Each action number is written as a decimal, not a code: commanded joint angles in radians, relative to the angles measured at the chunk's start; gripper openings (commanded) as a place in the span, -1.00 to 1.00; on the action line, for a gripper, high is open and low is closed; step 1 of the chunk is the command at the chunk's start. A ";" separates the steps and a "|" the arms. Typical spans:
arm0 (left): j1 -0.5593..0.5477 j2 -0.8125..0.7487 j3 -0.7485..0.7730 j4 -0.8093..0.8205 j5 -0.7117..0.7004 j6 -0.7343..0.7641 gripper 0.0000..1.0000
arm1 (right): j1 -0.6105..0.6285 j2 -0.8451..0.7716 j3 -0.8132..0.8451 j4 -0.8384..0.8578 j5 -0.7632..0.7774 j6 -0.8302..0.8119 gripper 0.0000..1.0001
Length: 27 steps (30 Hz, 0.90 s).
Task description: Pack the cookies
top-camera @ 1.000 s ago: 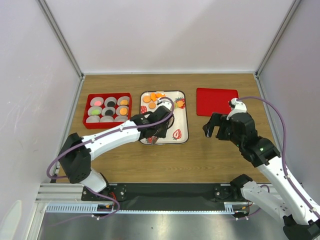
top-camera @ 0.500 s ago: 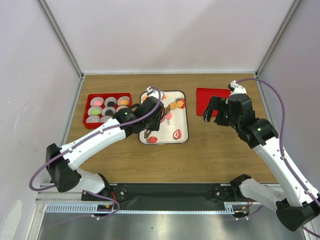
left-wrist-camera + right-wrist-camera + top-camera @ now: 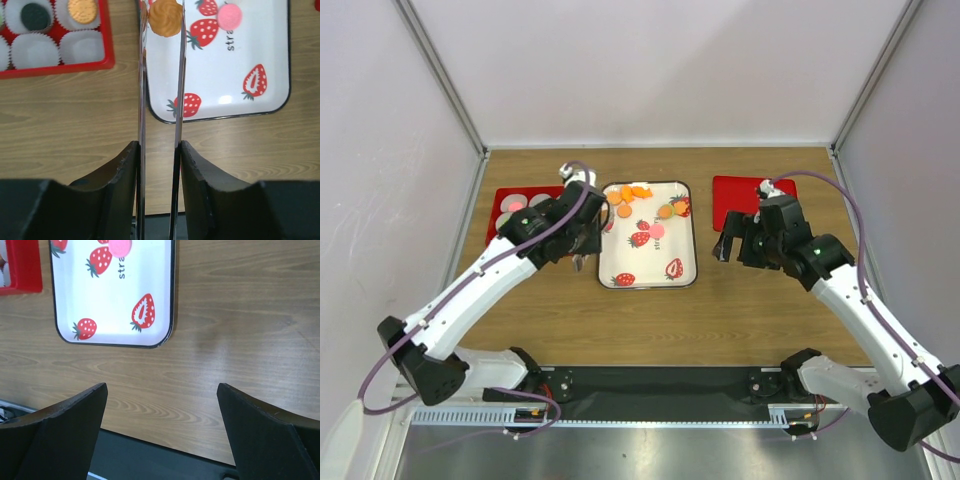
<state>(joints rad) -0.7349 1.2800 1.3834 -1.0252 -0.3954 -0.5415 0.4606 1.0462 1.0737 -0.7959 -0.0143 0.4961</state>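
Nearest in, the right gripper [image 3: 161,389] is hanging over bare table [image 3: 240,315] just right of the tray [image 3: 220,75], jaws spread full wide and carrying nothing. The left gripper [image 3: 161,40] is pinching an orange cookie [image 3: 166,17] between its thin blades, jaws drawn in to the disc's width, hovering above the tray's left edge. The empty paper cups [image 3: 82,46] of the red box [image 3: 60,67] are lying just left of those tips, so I'm judging a short leftward carry. The left arm is far nearer. It's a round disc, so no long axis. Farther on, a pink cookie [image 3: 229,16] and loose orange cookies [image 3: 628,194] are sitting on the tray. The tray's print is reading "str", the rest hidden.
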 commanded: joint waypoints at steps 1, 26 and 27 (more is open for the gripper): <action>0.054 -0.059 0.002 -0.032 -0.037 -0.025 -0.17 | -0.004 0.018 -0.014 0.017 -0.044 -0.011 0.99; 0.318 -0.061 -0.139 0.022 0.062 0.046 -0.16 | -0.002 0.120 -0.070 0.098 -0.139 -0.030 0.99; 0.324 -0.061 -0.142 0.027 0.066 0.048 -0.17 | 0.000 0.118 -0.072 0.100 -0.139 -0.027 0.99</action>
<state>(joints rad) -0.4358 1.2411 1.2488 -1.0500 -0.3374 -0.5228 0.4606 1.1675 1.0077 -0.7273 -0.1345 0.4702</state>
